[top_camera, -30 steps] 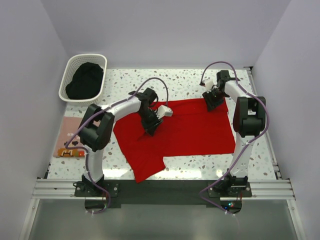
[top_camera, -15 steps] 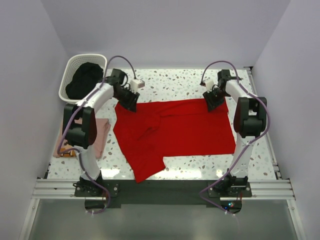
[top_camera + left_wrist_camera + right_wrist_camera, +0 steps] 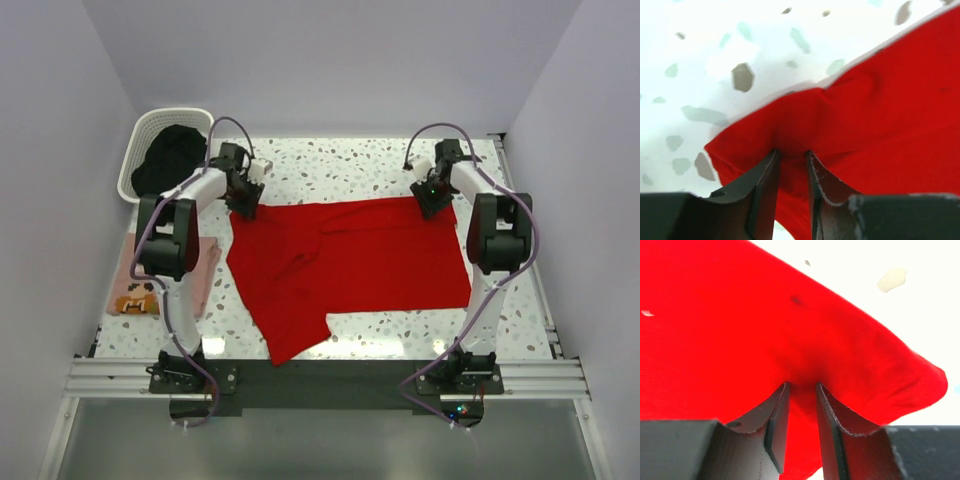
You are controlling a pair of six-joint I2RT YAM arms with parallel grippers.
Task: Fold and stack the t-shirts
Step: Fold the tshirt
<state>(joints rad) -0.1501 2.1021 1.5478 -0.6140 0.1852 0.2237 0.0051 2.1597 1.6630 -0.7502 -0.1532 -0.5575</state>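
- Nearest me, on the left, I see the pink t-shirt (image 3: 207, 268) lying folded at the worktop's (image 3: 350, 165) left edge, partly under the left arm.
- The red t-shirt (image 3: 370, 255) lies spread across the middle of the speckled worktop.
- At its far left corner, the left claw (image 3: 791, 155) is nearly closed, not yet pinching the red cloth.
- At its far right corner, the right claw (image 3: 802, 386) is likewise not yet pinching the cloth.
- Far left, a white basket (image 3: 130, 160) holds dark cloth (image 3: 170, 160).
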